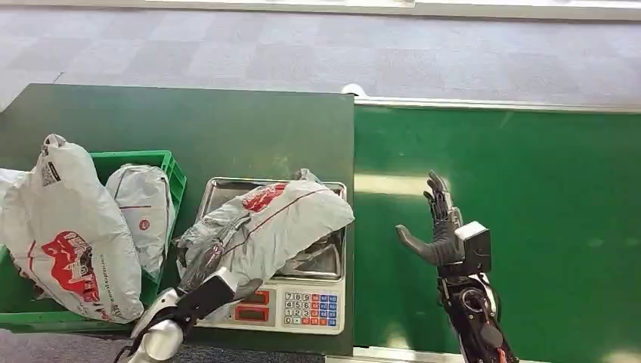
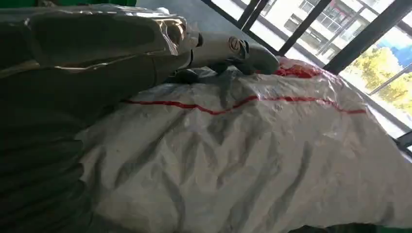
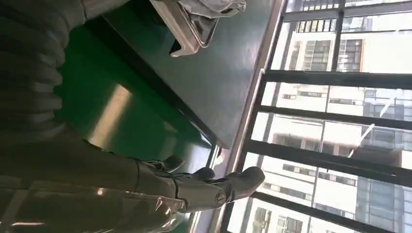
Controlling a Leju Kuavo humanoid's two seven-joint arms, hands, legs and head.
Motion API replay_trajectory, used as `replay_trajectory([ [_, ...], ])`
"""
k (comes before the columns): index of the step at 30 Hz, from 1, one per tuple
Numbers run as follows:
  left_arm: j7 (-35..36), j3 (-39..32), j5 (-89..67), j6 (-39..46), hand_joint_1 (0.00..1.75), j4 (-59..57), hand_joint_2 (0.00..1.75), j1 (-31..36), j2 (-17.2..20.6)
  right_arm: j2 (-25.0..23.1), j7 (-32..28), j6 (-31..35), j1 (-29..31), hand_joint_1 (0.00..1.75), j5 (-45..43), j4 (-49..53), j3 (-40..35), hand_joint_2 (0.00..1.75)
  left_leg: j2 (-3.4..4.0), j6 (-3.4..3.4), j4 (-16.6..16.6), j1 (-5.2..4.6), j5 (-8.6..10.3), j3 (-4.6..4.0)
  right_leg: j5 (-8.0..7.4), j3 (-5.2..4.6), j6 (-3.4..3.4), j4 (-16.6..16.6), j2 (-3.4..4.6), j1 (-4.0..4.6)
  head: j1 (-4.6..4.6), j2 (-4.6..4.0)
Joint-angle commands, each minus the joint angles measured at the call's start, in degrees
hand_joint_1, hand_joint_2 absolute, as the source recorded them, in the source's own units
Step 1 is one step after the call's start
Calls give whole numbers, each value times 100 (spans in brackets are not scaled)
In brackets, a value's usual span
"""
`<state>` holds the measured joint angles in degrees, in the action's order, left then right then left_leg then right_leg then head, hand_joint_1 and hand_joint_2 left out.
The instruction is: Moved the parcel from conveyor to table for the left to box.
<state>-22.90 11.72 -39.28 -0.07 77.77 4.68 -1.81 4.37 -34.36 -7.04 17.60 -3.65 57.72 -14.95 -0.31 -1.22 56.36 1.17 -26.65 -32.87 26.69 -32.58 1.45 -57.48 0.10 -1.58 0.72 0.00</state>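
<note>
At the far left of the head view a green crate (image 1: 175, 175) sits on the dark table (image 1: 227, 128), with three grey parcels in it: a large one with a red print (image 1: 64, 234) leaning over the crate's near-left side, a smaller one (image 1: 142, 208) standing behind it, and a third cut off at the view's left edge. Just right of the crate is a weighing scale (image 1: 302, 306) with a steel tray (image 1: 219, 189) and a coloured keypad facing the robot. The parcel (image 1: 276, 219), grey with red lines and a red mark, lies across that tray and overhangs it on the left. The left hand (image 1: 208, 265) rests open on the parcel's near-left end, fingers pressed into the crumpled plastic; the left wrist view shows a finger lying across the bag's top. Right of the table's edge runs the green conveyor (image 1: 529, 197). Over it the right hand (image 1: 442, 227) is raised, fingers spread and straight, holding nothing.
</note>
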Motion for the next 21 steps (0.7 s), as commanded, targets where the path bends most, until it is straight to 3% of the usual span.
replay_trajectory([
  [1, 489, 454, -663, -89, 0, -1073, 175, 292, 241, -38, 64, 26, 161, 0, 83, -388, -49, 175, 6, 10, -22, -1, 9, 19, -9, 16, -19, 19, 0, 3, 0, 0],
  [11, 609, 559, -1029, -47, 0, -1179, 175, 432, 262, -55, 135, 45, 17, 0, 151, -193, 36, 175, -28, 9, -11, -6, 14, 56, 4, 66, -2, 6, -27, -4, 0, 0],
  [16, 571, 540, -854, -198, 0, -1139, 175, 423, 278, -53, 274, 67, -181, 0, 202, 125, 138, 175, -18, 21, -23, -5, 36, 44, -20, 46, -9, 18, -23, -1, 0, 0],
  [17, 524, 533, -799, -187, 7, -1120, 175, 423, 277, -48, 283, 74, -212, 0, 205, 163, 152, 175, -30, 18, -9, -8, 25, 61, -5, 69, 1, 5, -32, -6, -2, 0],
  [18, 402, 516, -704, -111, 129, -1077, 175, 413, 280, -34, 291, 84, -265, 0, 206, 228, 171, 175, -24, 21, -16, -8, 33, 50, -14, 55, -5, 10, -28, -5, 0, 0],
  [20, 271, 513, -641, 63, 166, -1008, 175, 396, 283, -3, 304, 108, -363, 0, 207, 337, 212, 175, -31, 18, -9, -8, 25, 67, -4, 79, 0, 4, -34, -6, 0, 0],
  [21, 106, 505, -614, 269, 168, -953, 175, 377, 268, 24, 304, 106, -402, 0, 201, 376, 222, 175, -20, 23, -28, -5, 45, 36, -28, 44, -14, 22, -27, 0, -2, 0],
])
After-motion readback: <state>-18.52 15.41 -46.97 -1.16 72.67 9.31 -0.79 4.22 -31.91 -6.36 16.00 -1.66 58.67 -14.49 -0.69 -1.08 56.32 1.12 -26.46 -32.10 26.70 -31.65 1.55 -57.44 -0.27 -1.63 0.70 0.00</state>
